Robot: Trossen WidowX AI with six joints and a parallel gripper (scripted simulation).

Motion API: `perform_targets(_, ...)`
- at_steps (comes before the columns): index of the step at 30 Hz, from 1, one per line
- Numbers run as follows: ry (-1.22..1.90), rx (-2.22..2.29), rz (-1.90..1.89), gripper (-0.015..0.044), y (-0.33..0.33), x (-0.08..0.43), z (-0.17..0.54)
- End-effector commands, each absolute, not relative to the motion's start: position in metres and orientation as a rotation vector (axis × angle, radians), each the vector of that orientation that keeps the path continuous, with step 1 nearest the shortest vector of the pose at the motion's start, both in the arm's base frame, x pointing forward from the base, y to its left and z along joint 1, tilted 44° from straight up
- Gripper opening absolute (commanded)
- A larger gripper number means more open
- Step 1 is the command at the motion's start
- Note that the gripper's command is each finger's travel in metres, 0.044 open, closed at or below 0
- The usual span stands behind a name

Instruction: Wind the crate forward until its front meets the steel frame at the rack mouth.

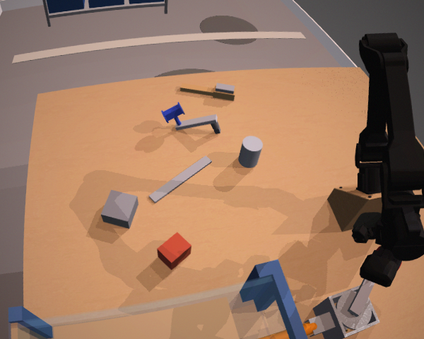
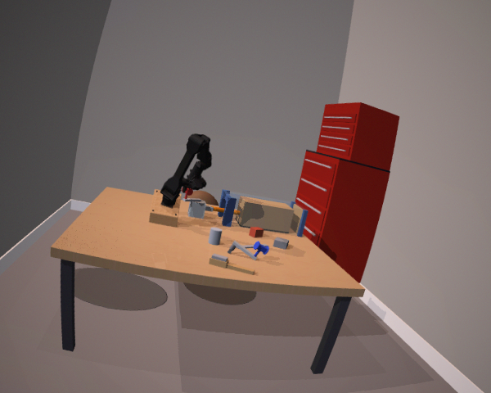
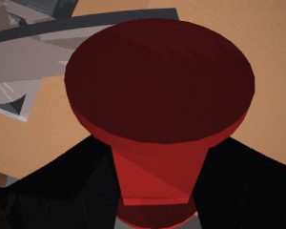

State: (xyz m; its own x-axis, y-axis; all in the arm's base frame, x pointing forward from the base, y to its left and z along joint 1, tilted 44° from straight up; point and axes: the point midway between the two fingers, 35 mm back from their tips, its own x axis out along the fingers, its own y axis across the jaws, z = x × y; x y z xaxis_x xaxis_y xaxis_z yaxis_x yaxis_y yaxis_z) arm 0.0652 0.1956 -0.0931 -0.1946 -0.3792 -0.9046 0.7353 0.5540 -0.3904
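My gripper (image 1: 376, 251) (image 2: 188, 188) (image 3: 153, 130) is shut on the stem of the red knob of the winch handle (image 1: 362, 297) (image 2: 192, 200) (image 3: 157, 81). The handle's flat grey arm runs from the knob to the top of the winch (image 1: 343, 317) (image 2: 196, 210); its key end is hidden. An orange strap (image 1: 309, 327) (image 2: 222, 209) runs from the winch through the blue frame (image 1: 281, 284) (image 2: 227, 211) at the rack's mouth. The tan crate (image 2: 271, 215) looks flat in the cubby, its front close behind that frame with a small gap in the exterior view.
On the bench lie a blue-knobbed crank (image 1: 197, 122) (image 2: 260, 248), a brush-like tool (image 1: 197, 90) (image 2: 239, 268), a grey cylinder (image 1: 250, 151) (image 2: 214, 236), a flat bar (image 1: 181, 179), a grey block (image 1: 119, 207) (image 2: 281, 243) and a red block (image 1: 174, 249) (image 2: 256, 232).
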Motion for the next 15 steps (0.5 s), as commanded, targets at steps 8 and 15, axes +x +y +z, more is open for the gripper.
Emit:
perform_targets(8,1.409,0.319,-1.037,0.0000,0.185,0.082,-0.086)
perform_targets(15,1.408,0.318,-1.038,0.0000,0.182,0.089,-0.083)
